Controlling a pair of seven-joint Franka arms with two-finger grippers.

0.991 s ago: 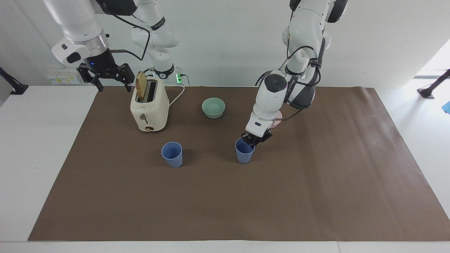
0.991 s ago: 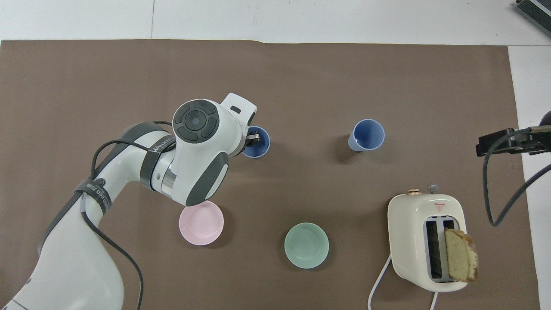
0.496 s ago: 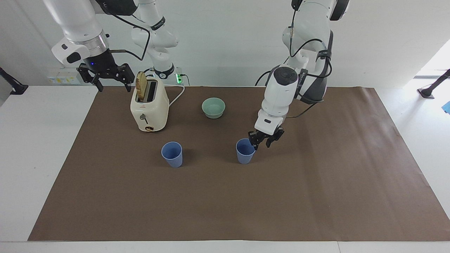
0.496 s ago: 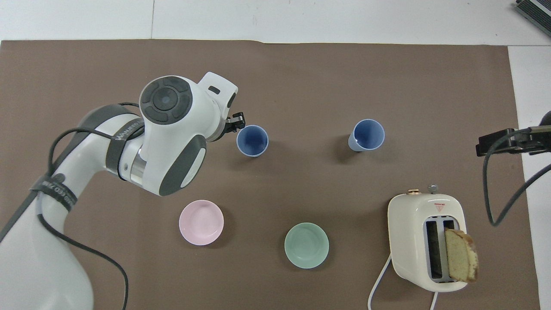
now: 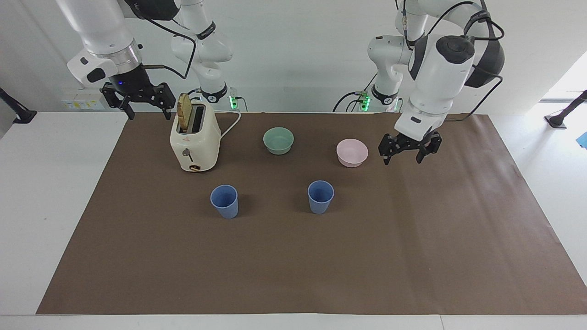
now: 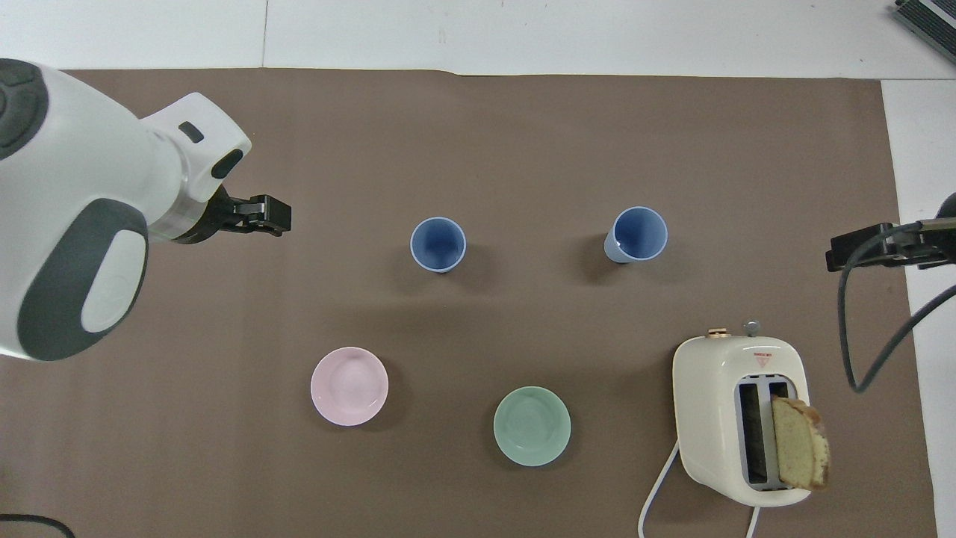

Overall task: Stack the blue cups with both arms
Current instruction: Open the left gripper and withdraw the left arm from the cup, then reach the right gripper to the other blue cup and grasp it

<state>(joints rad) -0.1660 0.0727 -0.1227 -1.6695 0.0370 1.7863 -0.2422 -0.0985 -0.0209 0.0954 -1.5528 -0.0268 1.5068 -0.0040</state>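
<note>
Two blue cups stand upright and apart on the brown mat. One cup [image 5: 320,196] [image 6: 438,244] is toward the left arm's end, the other cup [image 5: 224,200] [image 6: 637,234] toward the right arm's end. My left gripper [image 5: 409,153] [image 6: 261,217] is open and empty, raised over the mat beside the pink bowl, well away from both cups. My right gripper [image 5: 137,103] [image 6: 874,250] is open and empty. It waits in the air beside the toaster, over the mat's edge at the right arm's end.
A cream toaster [image 5: 195,137] [image 6: 739,415] with a bread slice stands nearer to the robots than the cups. A mint-green bowl [image 5: 278,140] [image 6: 532,426] and a pink bowl [image 5: 352,152] [image 6: 349,385] also sit nearer to the robots than the cups.
My left gripper has left the rim of the cup toward the left arm's end, risen and swung away toward that end. The cup stayed put. The pink bowl is uncovered. The right arm has not moved.
</note>
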